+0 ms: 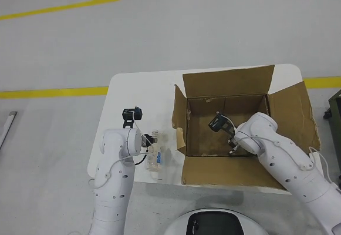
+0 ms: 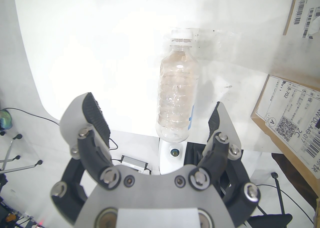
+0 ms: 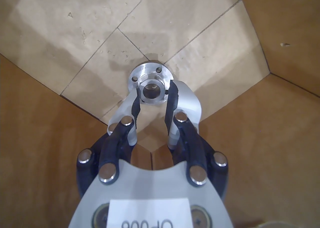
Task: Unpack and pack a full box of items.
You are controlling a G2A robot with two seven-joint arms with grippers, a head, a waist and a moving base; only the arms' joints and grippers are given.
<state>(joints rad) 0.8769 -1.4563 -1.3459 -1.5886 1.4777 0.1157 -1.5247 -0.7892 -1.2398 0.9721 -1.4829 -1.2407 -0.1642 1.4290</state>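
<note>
One cardboard box [image 1: 229, 82] stands on the right part of the white table [image 1: 141, 88], its four flaps folded outward and its plain brown floor creased by flap seams. One clear plastic bottle [image 2: 177, 93] lies on the table just left of the box. It has a ribbed body and a white screw cap, with the cap pointing far and the base at the near edge. One metal flange [image 3: 150, 76] sits on the box floor: a round, bright machined disc with bolt holes and a raised hollow hub. The right arm bends down into the box, and the right gripper [image 3: 154, 91] has its dark ridged pads open on either side of the hub. The left arm is bent over the near left of the table, wrist pointing down. The left gripper [image 2: 153, 106] hangs above the bottle's base with its fingers spread wide, touching nothing.
</note>
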